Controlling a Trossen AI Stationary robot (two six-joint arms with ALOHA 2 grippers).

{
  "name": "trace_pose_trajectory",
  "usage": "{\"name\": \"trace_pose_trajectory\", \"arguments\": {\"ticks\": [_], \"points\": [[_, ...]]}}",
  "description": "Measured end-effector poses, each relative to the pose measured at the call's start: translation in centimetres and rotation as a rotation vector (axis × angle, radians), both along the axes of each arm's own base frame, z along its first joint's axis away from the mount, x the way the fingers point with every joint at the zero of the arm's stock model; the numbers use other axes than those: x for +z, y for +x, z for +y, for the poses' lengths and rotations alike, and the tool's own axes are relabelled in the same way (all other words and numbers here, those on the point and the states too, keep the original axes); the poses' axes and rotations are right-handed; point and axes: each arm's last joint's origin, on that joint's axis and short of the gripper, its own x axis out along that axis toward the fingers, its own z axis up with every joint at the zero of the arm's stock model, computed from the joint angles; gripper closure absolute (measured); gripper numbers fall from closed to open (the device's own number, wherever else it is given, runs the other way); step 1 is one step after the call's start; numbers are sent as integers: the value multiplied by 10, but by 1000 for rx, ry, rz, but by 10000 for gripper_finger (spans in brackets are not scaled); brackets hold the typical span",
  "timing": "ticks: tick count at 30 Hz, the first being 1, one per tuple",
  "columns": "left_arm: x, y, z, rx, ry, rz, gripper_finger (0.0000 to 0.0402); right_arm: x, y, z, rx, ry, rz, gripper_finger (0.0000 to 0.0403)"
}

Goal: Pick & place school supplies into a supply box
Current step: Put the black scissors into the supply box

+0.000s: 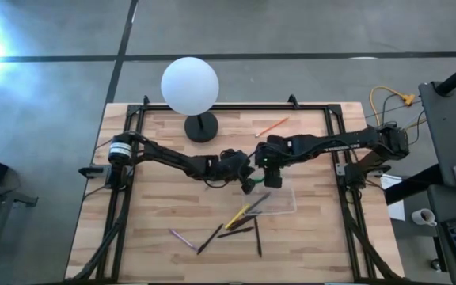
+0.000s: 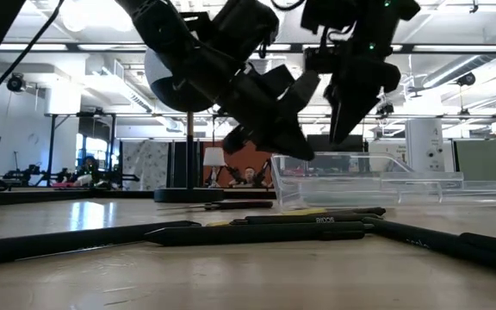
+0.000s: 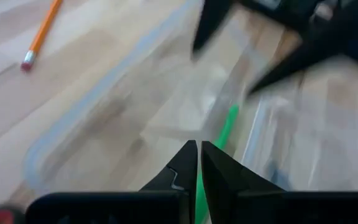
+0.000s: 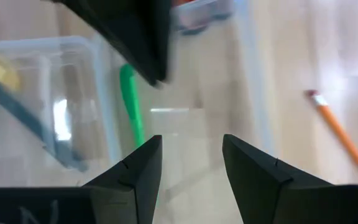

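The green marker (image 3: 226, 126) is in the clear supply box (image 1: 282, 203), and my left gripper is shut on nothing above it. My right gripper (image 4: 191, 144) is open and hovers close by, its fingers facing the marker (image 4: 129, 106) without touching it. In the high view both grippers meet at the table's middle, left (image 1: 246, 176) and right (image 1: 266, 166). A yellow pencil (image 1: 237, 214) and dark pens (image 1: 236, 229) lie flat at the box's near left corner. An orange pencil (image 1: 271, 127) lies near the far edge. A pink pen (image 1: 182, 237) lies further left. My left gripper has nothing between its two fingers. The marker lies below the fingers and beyond their tips. It is not lifted; it lies in the clear box.
A white globe lamp (image 1: 190, 85) on a black base (image 1: 202, 128) stands at the far edge, left of centre. Something red (image 4: 191, 12) lies beside the box. Bare wood shows toward the near left and right corners.
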Motion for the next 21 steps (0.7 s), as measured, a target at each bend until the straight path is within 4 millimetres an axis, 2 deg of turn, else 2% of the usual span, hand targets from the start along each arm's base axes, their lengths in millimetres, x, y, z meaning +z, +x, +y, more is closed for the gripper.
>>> {"name": "trace_pose_trajectory", "arguments": {"ticks": [3,7,12,15,21], "points": [[3,-10,-3,3,-5,22,395,9,-12,-2,-42,-32,-38,243],[6,-27,-3,109,-15,81,395,17,-32,-8,-125,-43,-87,243],[5,-42,-2,153,-34,197,390,16,-55,-11,-193,-25,-126,243],[2,-47,-3,151,-70,279,361,14,-63,-10,-213,-17,-144,243],[0,-53,-2,239,-165,317,273,5,-71,-10,-236,-24,-138,243]]}}
